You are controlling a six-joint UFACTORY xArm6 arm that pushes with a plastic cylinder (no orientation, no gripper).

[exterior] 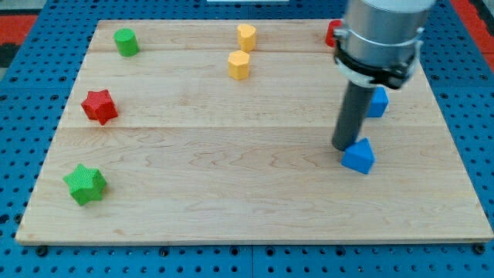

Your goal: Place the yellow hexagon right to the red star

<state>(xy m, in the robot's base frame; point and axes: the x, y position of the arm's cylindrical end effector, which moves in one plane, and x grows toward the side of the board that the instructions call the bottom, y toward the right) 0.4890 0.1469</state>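
Now my tip [344, 147] rests on the pale wooden board [231, 201], touching a blue block [358, 157]; no jaws exist. Well apart, the yellow hexagon [238, 65] sits near the view's top, the red star [99, 106] at left, blue pegboard [15, 139] around.

We see a red star [99, 106], yellow hexagon [238, 65], green star [85, 184], and a pale wood-grain board [231, 193].

env: robotics lab | evidence: blue pegboard base [23, 85], wood board [247, 193], toy blocks, xArm rod
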